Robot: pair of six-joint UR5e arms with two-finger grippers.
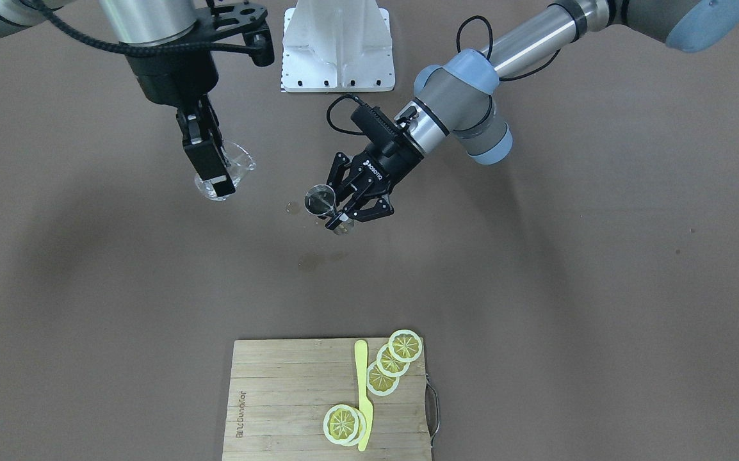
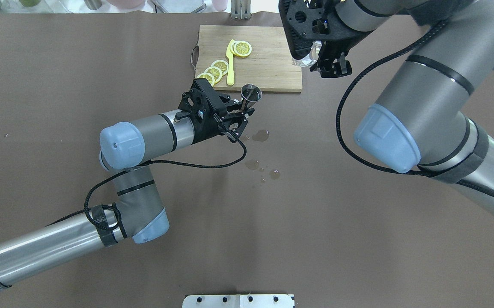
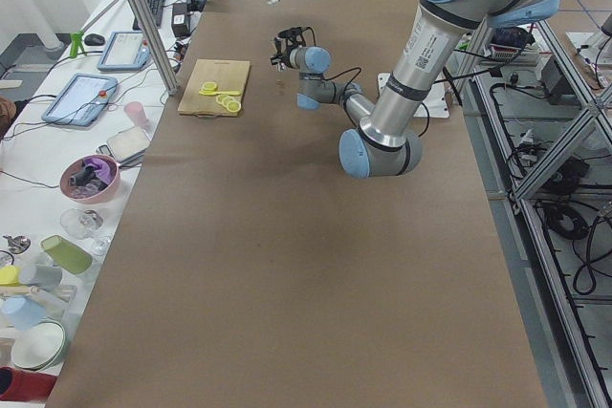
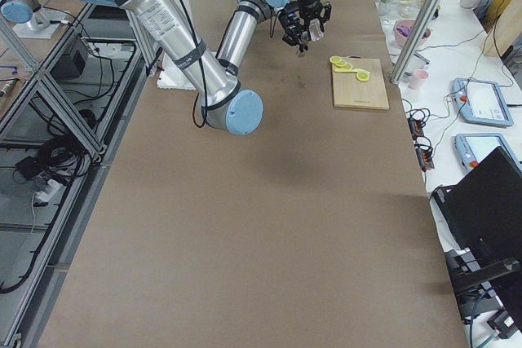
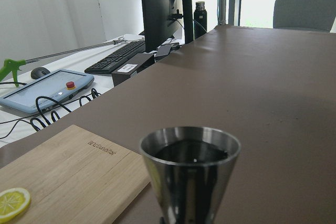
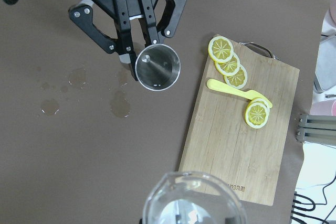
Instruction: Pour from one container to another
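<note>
The wooden cutting board (image 2: pixel 268 64) lies at the far side of the table. The right gripper (image 1: pixel 214 176) clasps the body of a clear glass beaker (image 1: pixel 241 157), raised well to the right of the jigger. The beaker is rigid, breakable and slick, so a firm grip near the rim suits it. The left gripper (image 2: pixel 239 114) clamps the narrow waist of an upright steel jigger (image 2: pixel 251 94), lifted nearer than the board. The jigger is light, hard and slippery. Spilled drops (image 2: pixel 260 135) wet the table beneath.

Lemon slices (image 1: pixel 392 360) and knife (image 1: pixel 362 384) on the board (image 1: pixel 280 384) (jigger (image 1: pixel 320 198) apart)
</note>
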